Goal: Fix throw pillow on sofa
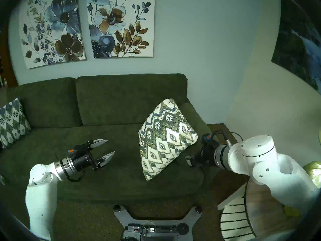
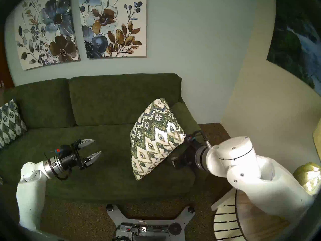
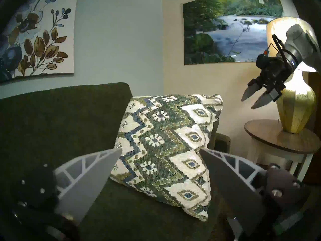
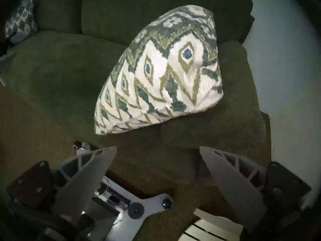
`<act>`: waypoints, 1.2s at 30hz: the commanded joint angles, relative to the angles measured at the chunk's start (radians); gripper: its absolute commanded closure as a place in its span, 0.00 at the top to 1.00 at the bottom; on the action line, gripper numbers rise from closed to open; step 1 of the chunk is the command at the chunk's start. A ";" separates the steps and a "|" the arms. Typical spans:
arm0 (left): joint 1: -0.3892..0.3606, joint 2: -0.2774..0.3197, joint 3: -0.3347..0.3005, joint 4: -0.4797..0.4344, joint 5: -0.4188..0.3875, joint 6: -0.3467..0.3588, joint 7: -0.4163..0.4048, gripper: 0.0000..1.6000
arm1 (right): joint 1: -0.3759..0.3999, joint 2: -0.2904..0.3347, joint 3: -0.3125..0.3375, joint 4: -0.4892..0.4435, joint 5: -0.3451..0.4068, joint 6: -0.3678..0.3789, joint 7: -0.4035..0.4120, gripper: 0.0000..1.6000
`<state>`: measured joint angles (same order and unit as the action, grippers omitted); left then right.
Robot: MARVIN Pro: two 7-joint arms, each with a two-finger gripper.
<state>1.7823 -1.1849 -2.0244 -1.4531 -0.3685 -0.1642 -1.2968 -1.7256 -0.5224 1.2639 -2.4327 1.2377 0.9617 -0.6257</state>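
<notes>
The throw pillow (image 1: 165,139), cream with green and blue chevrons, stands tilted at the right end of the dark green sofa (image 1: 112,103) and leans on the right armrest (image 1: 192,117). It also shows in the left wrist view (image 3: 166,148) and the right wrist view (image 4: 156,75). My left gripper (image 1: 110,146) is open and empty above the seat, left of the pillow and pointing at it. My right gripper (image 3: 248,103) is open and empty, beside the pillow's right corner and apart from it. In the head views one of its fingers shows just right of the pillow's edge.
A second, diamond-lattice pillow (image 1: 10,122) leans at the sofa's far left. A round side table (image 3: 281,141) with a lit lamp (image 3: 295,105) stands right of the armrest. A white slatted piece (image 1: 232,218) and my base (image 1: 152,223) are at the front.
</notes>
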 commanded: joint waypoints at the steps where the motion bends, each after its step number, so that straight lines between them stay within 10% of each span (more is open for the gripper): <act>1: -0.005 0.003 -0.002 -0.004 -0.001 -0.001 0.001 1.00 | -0.115 0.102 0.026 -0.011 -0.047 -0.010 -0.061 1.00; 36: -0.007 0.002 -0.004 -0.004 0.000 -0.001 0.001 1.00 | -0.424 0.209 0.108 -0.011 -0.369 -0.561 -0.108 1.00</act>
<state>1.7817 -1.1852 -2.0256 -1.4532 -0.3672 -0.1636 -1.2971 -2.0689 -0.3605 1.3544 -2.4369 0.9566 0.5140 -0.7378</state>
